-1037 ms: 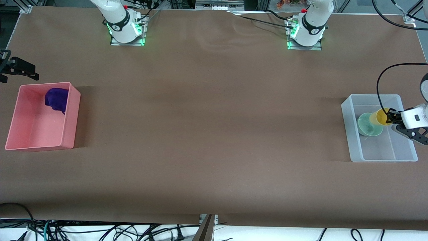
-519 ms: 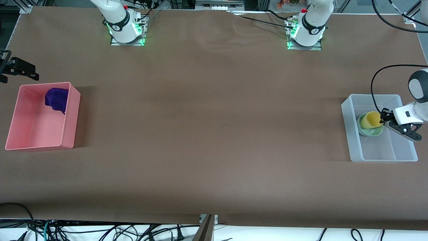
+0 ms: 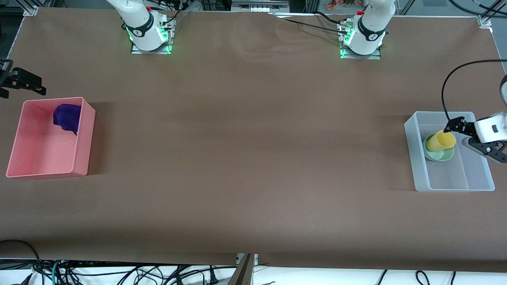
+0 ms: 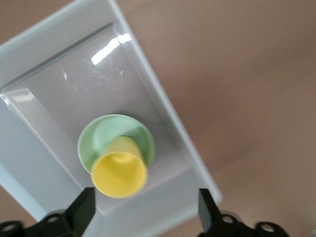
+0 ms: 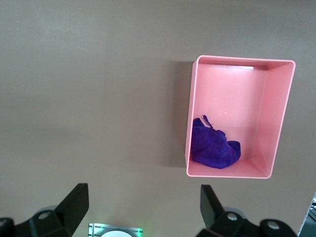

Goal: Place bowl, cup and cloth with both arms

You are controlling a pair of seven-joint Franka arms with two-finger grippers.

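The yellow cup (image 3: pixel 439 141) stands tilted inside the mint-green bowl (image 3: pixel 444 155), which sits in a clear plastic bin (image 3: pixel 455 187) at the left arm's end of the table. My left gripper (image 3: pixel 455 126) is open and empty just above the cup. The left wrist view shows the cup (image 4: pixel 120 173) in the bowl (image 4: pixel 106 133), clear of both fingers, with the gripper (image 4: pixel 146 205) spread wide. The purple cloth (image 3: pixel 67 117) lies in a corner of the pink bin (image 3: pixel 47 171). My right gripper (image 5: pixel 143 202) is open and empty, waiting high above the table, with the cloth (image 5: pixel 215 150) below it.
The two bins stand at the two ends of the brown table. The pink bin (image 5: pixel 276 118) holds only the cloth. My right gripper (image 3: pixel 21 81) sticks in at the table's edge near the pink bin. Both arm bases stand along the top.
My left gripper carried the cup over the bowl, let it go there and drew back a little. The right arm and the cloth have not moved.
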